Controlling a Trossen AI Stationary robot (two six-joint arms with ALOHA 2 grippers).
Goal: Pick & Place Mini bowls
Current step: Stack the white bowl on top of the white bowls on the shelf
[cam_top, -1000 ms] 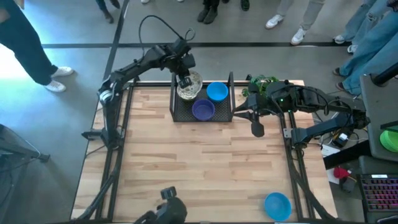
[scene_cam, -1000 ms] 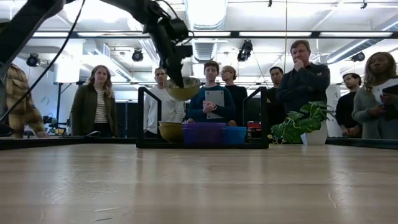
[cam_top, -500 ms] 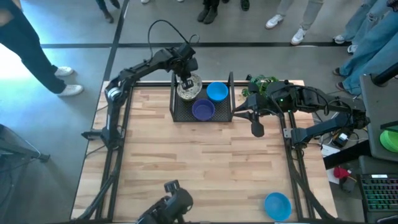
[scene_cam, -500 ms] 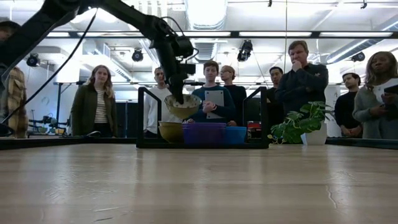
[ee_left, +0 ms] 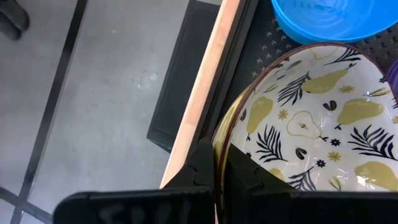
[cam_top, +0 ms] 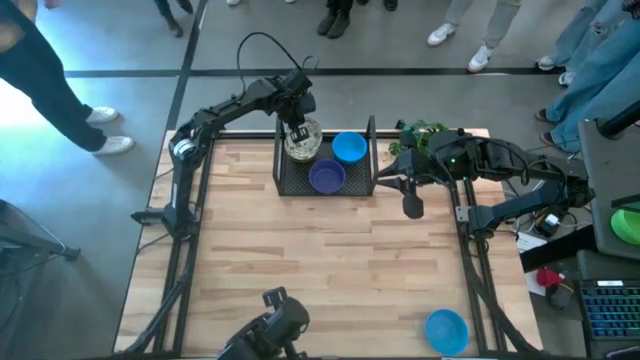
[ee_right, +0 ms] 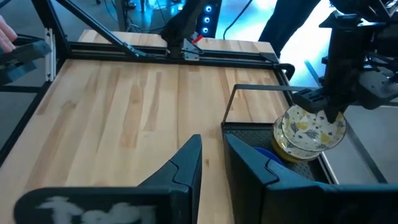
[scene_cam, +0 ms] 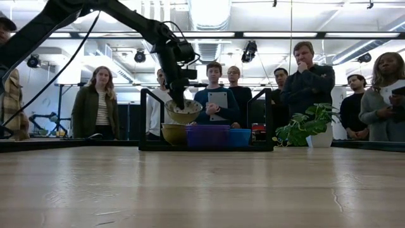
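My left gripper (cam_top: 297,131) is shut on a cream bowl with a pear and leaf pattern (cam_top: 305,145) over the far left corner of the black mesh tray (cam_top: 279,172). In the low view this bowl (scene_cam: 184,113) hangs just above a second cream bowl (scene_cam: 173,133) that sits in the tray; I cannot tell whether they touch. A blue bowl (cam_top: 348,147) and a purple bowl (cam_top: 327,177) also sit in the tray. Another blue bowl (cam_top: 446,330) rests on the table at the near right. My right gripper (cam_top: 413,208) waits open above the table's right side. My left gripper pinches the cream bowl's rim (ee_left: 219,144), one finger inside the bowl and one outside. The fingers come from above, slanting down toward the near side. The bowl hangs tilted below them, over the second cream bowl.
A green leafy plant (cam_top: 422,134) stands right of the tray, near my right arm. The tray has upright handle frames (scene_cam: 144,117) at both ends. People stand beyond the far edge. Bare wood fills the table's middle and near left.
My left gripper has come down with the cream bowl, from well above the tray to just over the second cream bowl. It stays shut on the rim. My right arm has kept still.
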